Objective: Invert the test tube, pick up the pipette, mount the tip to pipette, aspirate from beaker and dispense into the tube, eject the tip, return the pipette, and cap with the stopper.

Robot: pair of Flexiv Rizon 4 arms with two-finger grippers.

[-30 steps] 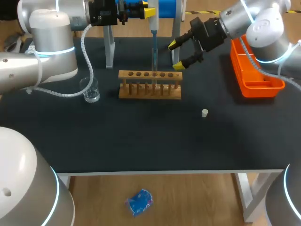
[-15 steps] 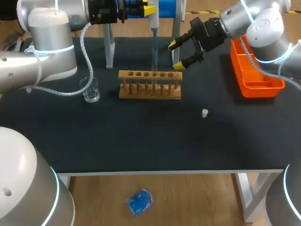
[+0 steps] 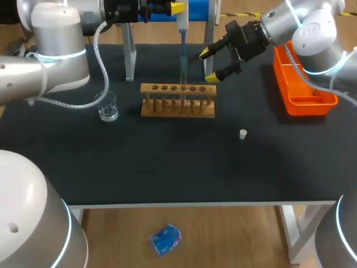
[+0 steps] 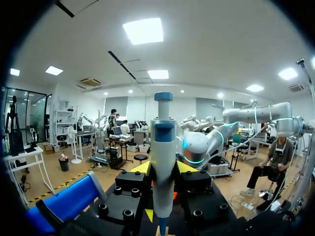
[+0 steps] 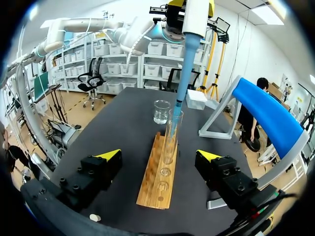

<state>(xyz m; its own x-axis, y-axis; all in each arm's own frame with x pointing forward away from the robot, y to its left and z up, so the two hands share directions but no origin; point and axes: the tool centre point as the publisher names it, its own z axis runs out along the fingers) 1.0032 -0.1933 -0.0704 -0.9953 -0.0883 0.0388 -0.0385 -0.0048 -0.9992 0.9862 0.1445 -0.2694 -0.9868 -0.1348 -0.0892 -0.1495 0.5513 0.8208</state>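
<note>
The black worktop [image 3: 167,167] carries all items. A blue stand [image 5: 266,113] is located at the far edge, and an orange tray [image 3: 304,84] is placed at the right side. The wooden rack [image 3: 177,100] is set near the middle. The left tool [image 4: 163,169] is clamped on the pipette [image 3: 182,22], which is held upright above the rack. The right tool [image 3: 207,66] is positioned just beyond the rack's right end, fingers apart, nothing held. The beaker [image 3: 107,107] is located left of the rack. The test tube [image 5: 172,137] is seated upright in the rack, and the pipette's tip [image 5: 181,93] is inserted into its mouth. The stopper [image 3: 242,134] is found on the worktop, front right of the rack.
</note>
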